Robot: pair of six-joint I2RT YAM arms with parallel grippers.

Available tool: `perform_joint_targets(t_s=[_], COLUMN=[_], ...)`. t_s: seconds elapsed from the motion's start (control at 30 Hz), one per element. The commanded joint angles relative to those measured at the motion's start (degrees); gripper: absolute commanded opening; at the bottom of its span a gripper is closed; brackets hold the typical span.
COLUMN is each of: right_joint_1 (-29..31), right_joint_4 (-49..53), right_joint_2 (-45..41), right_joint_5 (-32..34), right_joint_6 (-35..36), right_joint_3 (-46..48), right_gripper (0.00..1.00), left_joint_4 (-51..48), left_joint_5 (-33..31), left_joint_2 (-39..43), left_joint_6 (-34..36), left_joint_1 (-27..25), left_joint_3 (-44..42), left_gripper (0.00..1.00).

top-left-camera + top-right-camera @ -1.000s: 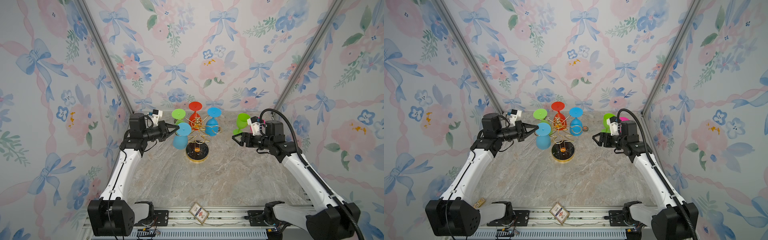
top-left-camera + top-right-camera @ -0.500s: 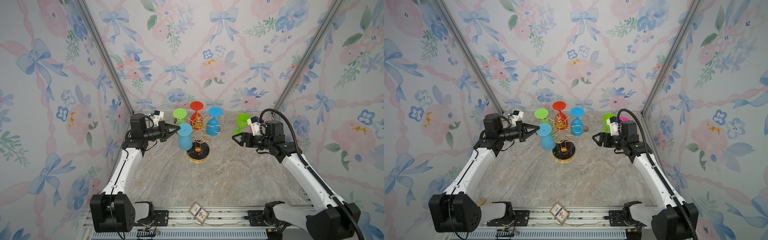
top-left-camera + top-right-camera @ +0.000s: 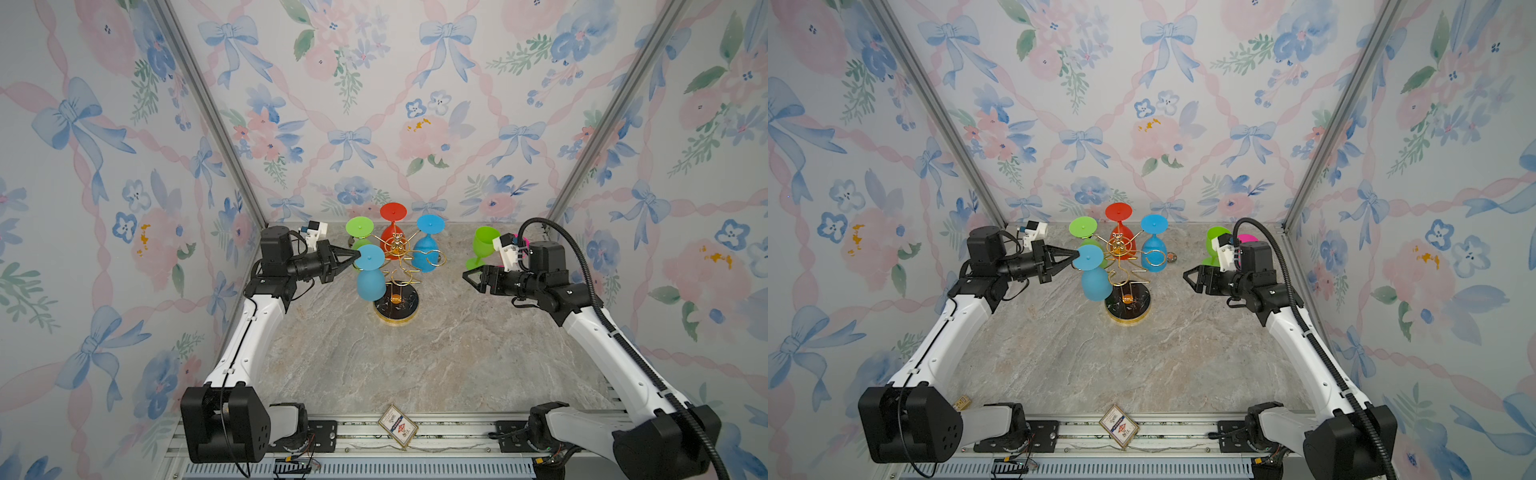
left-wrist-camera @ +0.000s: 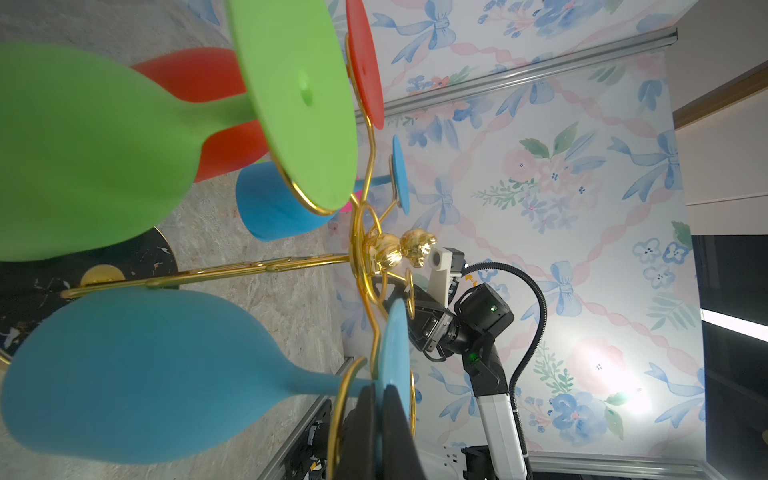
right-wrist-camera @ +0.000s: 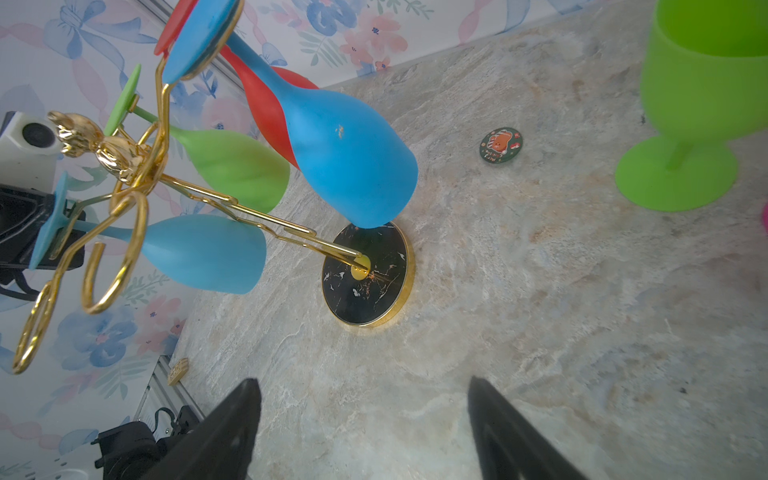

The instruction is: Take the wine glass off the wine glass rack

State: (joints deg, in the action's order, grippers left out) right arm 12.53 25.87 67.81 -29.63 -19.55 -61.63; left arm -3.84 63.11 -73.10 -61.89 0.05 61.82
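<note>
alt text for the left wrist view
The left hand pinches the foot of a blue glass that hangs in a loop of the gold rack. A green glass, a red glass and a second blue glass hang on other loops, with the right arm beyond them.

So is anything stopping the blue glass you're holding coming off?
Only a loop of the gold wire rack around the stem of the blue wine glass, by the foot the left fingers pinch. Nothing else visible does.

marble tabletop (image 3: 415,365) | wine glass rack (image 3: 397,309) | upright green glass (image 3: 484,245) | round badge (image 5: 500,145)
</note>
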Motion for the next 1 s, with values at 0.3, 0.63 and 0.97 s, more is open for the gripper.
perform_joint_targets(t_s=[0.3,0.63,0.97], right_joint_1=[0.7,0.8,0.8], right_joint_4=[-1.4,-1.9,-1.1], right_joint_2=[-0.6,-0.5,-1.5], right_joint_5=[-0.8,-1.0,-0.5], right_joint_6=[-0.7,-0.9,-0.5], right_joint_3=[1.3,1.7,2.3], right_gripper=[0.8,0.8,0.81], left_joint_4=[5.7,9.0,11.7], left_joint_5=[1.6,0.7,-0.5], left_joint_2=[-0.9,-1.9,-4.5], left_joint_6=[-3.4,-5.8,-7.1], left_joint_1=[-0.1,-0.4,-0.4], left_joint_3=[2.7,2.5,3.4], left_gripper=[0.0,0.0,0.0])
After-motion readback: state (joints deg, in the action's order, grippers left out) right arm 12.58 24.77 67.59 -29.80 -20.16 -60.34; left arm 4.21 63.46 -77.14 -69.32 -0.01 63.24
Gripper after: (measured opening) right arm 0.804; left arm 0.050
